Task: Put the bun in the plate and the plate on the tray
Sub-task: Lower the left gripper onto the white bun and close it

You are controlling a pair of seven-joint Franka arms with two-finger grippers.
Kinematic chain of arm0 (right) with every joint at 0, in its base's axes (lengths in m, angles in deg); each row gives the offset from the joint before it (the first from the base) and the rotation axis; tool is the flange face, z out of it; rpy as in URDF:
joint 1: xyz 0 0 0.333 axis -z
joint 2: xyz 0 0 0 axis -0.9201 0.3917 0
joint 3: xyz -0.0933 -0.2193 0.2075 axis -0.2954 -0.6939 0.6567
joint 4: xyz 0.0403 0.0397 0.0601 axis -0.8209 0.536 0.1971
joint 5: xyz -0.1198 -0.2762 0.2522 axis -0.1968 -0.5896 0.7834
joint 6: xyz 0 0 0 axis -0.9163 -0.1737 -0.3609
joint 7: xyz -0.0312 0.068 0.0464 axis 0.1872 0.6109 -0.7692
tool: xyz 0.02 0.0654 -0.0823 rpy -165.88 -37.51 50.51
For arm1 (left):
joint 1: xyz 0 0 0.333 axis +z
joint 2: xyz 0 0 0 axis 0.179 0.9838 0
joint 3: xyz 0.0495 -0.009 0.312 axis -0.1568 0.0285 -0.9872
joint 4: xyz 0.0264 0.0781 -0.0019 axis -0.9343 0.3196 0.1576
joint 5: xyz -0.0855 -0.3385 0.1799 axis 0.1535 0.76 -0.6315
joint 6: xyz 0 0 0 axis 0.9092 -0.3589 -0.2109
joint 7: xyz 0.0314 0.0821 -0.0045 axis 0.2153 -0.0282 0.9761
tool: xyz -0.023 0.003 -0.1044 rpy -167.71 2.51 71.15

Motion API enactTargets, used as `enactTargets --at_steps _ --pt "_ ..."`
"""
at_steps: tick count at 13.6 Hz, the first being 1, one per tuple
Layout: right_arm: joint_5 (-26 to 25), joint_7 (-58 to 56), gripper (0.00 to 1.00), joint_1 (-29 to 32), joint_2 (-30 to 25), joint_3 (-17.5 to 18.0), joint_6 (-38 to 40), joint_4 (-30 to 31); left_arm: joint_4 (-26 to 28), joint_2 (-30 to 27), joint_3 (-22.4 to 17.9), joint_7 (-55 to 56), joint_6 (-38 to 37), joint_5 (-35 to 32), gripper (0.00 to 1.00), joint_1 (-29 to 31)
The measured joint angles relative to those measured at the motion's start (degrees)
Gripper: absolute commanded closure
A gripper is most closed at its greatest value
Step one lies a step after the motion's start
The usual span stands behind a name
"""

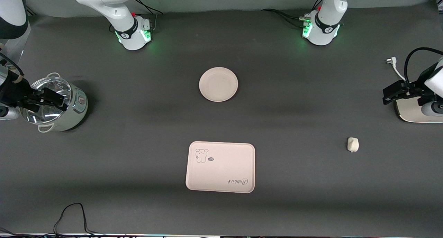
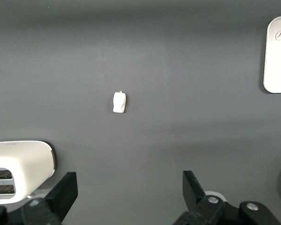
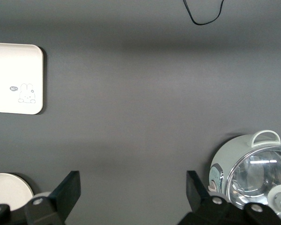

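The tray (image 1: pixel 220 167) lies nearest the front camera, the bun (image 1: pixel 352 144) beside it toward the left arm's end, the empty plate (image 1: pixel 218 84) farthest. The bun, probably soft dough, wants a light pinch across its narrow sides. The left gripper (image 2: pixel 129 199) hangs wide open, empty, over a toaster (image 2: pixel 18 166); the right gripper (image 3: pixel 131 199), equally open, waits over a rice cooker (image 1: pixel 57 104).

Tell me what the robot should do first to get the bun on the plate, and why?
Probably the left gripper should swing over the bun and lower around it. Its jaws are open, and the bun lies alone at the left arm's end of the table, apart from the empty plate and tray. The right gripper waits over the pot.
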Motion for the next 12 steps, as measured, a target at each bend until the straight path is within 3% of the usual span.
enactTargets --at_steps 5,8,12 --pt "0.0 0.0 0.0 0.0 0.0 0.0 0.0 0.0 0.2 0.6 -0.1 0.0 0.0 0.0 0.0 0.1" --pt "0.0 0.0 0.0 0.0 0.0 0.0 0.3 0.0 1.6 5.0 -0.2 -0.1 1.7 -0.1 0.0 0.1" --pt "0.0 0.0 0.0 0.0 0.1 0.0 0.4 0.0 6.5 16.0 -0.7 -0.4 20.2 -0.5 0.0 1.5"
